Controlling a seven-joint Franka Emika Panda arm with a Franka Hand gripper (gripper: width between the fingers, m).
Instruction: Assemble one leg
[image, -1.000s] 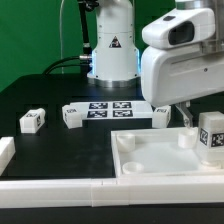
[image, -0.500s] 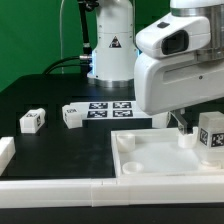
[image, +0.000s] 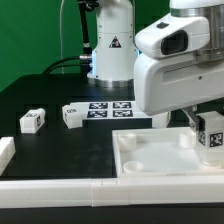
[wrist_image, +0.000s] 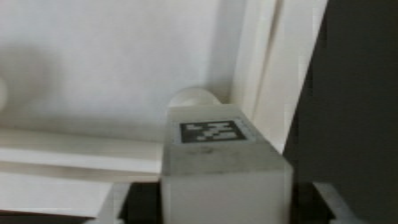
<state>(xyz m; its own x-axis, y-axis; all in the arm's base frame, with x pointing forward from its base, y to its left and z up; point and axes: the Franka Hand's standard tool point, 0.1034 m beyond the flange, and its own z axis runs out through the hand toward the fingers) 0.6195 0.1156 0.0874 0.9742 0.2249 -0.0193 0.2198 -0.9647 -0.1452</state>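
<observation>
Alignment of the held part with a corner of the big piece is what the coming move turns on. The gripper is clamped on the leg, whose body fills the gap between the 2 dark fingers in the wrist view. One marker tag faces that camera. In the exterior view the leg stands upright, long axis vertical and in line with the gripper's reach, so it hangs straight below the wrist and not off to a side. It sits at the near corner of the tray-like piece on the exterior view's right, close to a round corner socket. Whether its lower end already touches the socket is hidden by the arm and the tray wall. In the wrist view a rounded form shows just past the leg's end, against the wall; I cannot tell if it is the leg's tip or the socket. My judgement is that the next move is a screwing turn about that axis, with the leg kept plumb. On the counter, 3 spare legs lie apart from the tray, near the marker board.
</observation>
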